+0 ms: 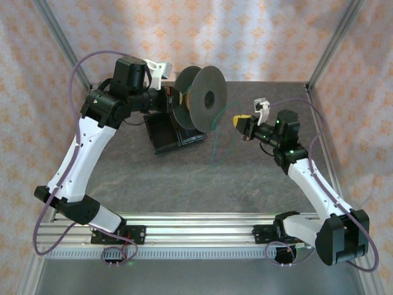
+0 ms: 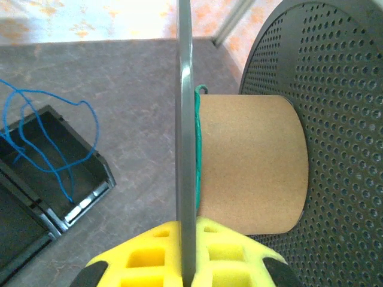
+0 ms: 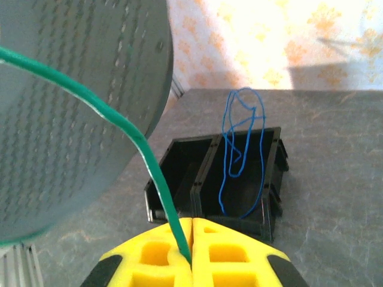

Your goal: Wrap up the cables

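left gripper point(image 2: 187, 239): closed tight on the spool point(image 2: 323, 149); the thin rim of one flange point(image 2: 186, 119) is clamped between its two yellow fingers point(image 2: 149, 260)
right gripper point(image 3: 191, 233): pressed fully together; the green cable point(image 3: 119, 122) is pinched in the seam between its two yellow pads point(image 3: 149, 257)
green cable: thin, smooth and round in section; from the right fingers it is carried up in a curve across the face of the spool; a few turns are laid on the core point(image 2: 251, 161) just beside the flange gripped by the left fingers; a slack length is seen hanging toward the table point(image 1: 153, 178) between the spool and the right fingers
blue cable point(image 3: 242, 143): thin, loosely looped, stood up out of the tray point(image 3: 274, 179); it is found beyond the right fingers and below the left fingers, well apart from both
spool: dark grey, with flat round flanges pierced by many small holes and a matt brown, cardboard-like cylindrical core; it is held on edge
tray: black, rectangular, hard-looking, divided into compartments side by side; set on the table
table: grey, mottled, stone-like surface
count: two grippers, two fingers each; two cables, one green and one blue; one spool with two flanges; one tray with two compartments seen
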Available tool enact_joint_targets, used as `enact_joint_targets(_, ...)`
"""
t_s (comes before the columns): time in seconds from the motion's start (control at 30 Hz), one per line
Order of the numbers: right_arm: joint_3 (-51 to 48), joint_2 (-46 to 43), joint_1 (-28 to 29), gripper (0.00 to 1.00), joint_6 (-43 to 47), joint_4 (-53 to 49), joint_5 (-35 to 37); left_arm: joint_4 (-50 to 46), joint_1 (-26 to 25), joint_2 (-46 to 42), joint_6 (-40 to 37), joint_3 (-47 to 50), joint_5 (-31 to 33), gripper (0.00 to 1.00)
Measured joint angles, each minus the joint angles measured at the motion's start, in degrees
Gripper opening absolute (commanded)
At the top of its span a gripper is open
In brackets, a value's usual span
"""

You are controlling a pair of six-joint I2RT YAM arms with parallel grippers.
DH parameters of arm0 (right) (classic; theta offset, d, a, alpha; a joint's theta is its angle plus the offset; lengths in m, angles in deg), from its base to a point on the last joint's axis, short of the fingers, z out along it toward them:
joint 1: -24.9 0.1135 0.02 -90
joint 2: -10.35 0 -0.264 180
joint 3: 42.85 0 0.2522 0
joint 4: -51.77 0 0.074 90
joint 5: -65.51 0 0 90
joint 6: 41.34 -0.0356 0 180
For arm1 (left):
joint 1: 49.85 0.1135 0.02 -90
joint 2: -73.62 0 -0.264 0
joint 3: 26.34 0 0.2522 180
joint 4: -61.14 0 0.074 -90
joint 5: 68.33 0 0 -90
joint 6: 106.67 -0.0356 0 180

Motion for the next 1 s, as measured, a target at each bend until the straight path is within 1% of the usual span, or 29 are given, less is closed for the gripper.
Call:
enact_joint_targets(0.2, 3.19, -4.42, 5.66, 0.00, 4.15, -10.14, 0.02, 1.11, -0.04, 4.87, 0.17, -0.70, 8.96, 0.00)
enact_joint_targets(0.33, 8.55, -7.17, 9.18, 0.00, 7.39, -16.83, 0.24, 1.16, -0.22, 9.27, -0.39, -1.42, 14.86, 0.00)
enact_joint_targets(0.47, 14.05, -7.89, 10.71, 0.00, 9.66, -21.57, 0.68, 1.14, -2.03, 12.55, -2.36, -2.10, 19.52, 0.00)
enact_joint_targets(0.63, 21.66, -5.99, 10.97, 0.00, 12.37, -27.58, 3.26, 1.18, -5.92, 13.81, -5.81, -1.77, 22.56, 0.00)
enact_joint_targets(0.77, 30.40, -1.57, 10.97, 0.00, 15.72, -34.56, 8.48, 2.03, -8.41, 13.27, -9.01, 0.28, 23.89, 0.00)
enact_joint_targets(0.87, 35.41, 1.53, 10.97, 0.00, 17.84, -38.99, 12.87, 3.21, -8.68, 11.61, -10.78, 4.59, 24.00, 0.00)
enact_joint_targets(1.0, 38.86, 4.59, 11.02, 0.00, 19.98, -43.45, 18.03, 3.87, -8.63, 8.79, -12.59, 9.79, 23.76, 0.00)
